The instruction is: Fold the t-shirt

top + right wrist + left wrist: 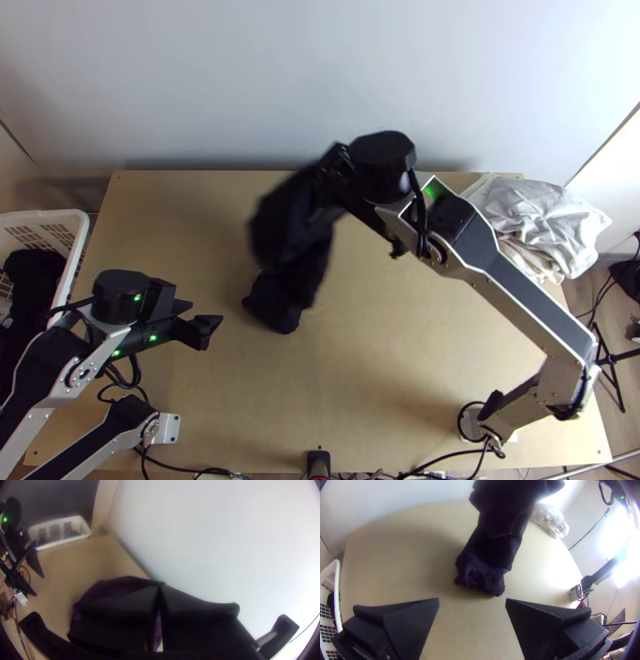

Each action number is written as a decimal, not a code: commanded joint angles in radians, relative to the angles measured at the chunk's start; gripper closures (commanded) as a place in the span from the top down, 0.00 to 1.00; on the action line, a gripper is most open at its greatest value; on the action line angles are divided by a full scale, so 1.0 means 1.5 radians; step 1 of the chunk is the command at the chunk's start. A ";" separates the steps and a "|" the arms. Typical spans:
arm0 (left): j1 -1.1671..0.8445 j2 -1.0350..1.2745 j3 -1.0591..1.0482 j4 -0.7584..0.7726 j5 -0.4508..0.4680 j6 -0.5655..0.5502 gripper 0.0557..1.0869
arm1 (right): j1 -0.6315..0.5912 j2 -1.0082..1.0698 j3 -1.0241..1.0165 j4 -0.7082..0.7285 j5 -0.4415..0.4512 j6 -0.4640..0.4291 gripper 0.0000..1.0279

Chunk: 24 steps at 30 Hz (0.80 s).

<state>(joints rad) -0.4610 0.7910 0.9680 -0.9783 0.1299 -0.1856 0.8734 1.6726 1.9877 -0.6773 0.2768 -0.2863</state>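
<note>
Zero folds evident | dark t-shirt (286,240) hangs bunched, pinched in right pincer (159,590), lower end on worktop (384,360) | left pincer (472,600) spread, holding nothing | spreading flat, all folding likely remain

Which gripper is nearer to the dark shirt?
Right. The right gripper has hold of the dark shirt, which hangs from it over the table; the left gripper is open near the basket, not touching the shirt.

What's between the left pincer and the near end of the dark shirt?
Just a short stretch of light wooden tabletop separates the left pincer from the dark shirt, as the top view shows.
</note>
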 commanded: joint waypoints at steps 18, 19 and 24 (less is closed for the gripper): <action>-0.046 0.344 0.043 0.225 -0.008 -0.005 0.94 | -0.302 -0.273 -0.520 0.037 -0.151 0.115 0.03; -0.048 0.374 0.056 0.229 -0.008 -0.008 0.94 | -0.308 -0.283 -0.528 0.037 -0.151 0.115 0.03; -0.063 0.488 0.115 0.253 -0.009 -0.023 0.94 | -0.338 -0.316 -0.551 0.035 -0.155 0.114 0.03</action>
<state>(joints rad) -0.5327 1.3018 1.0496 -0.6689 0.1192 -0.1963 0.4335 1.2728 1.2396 -0.6220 0.0589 -0.1226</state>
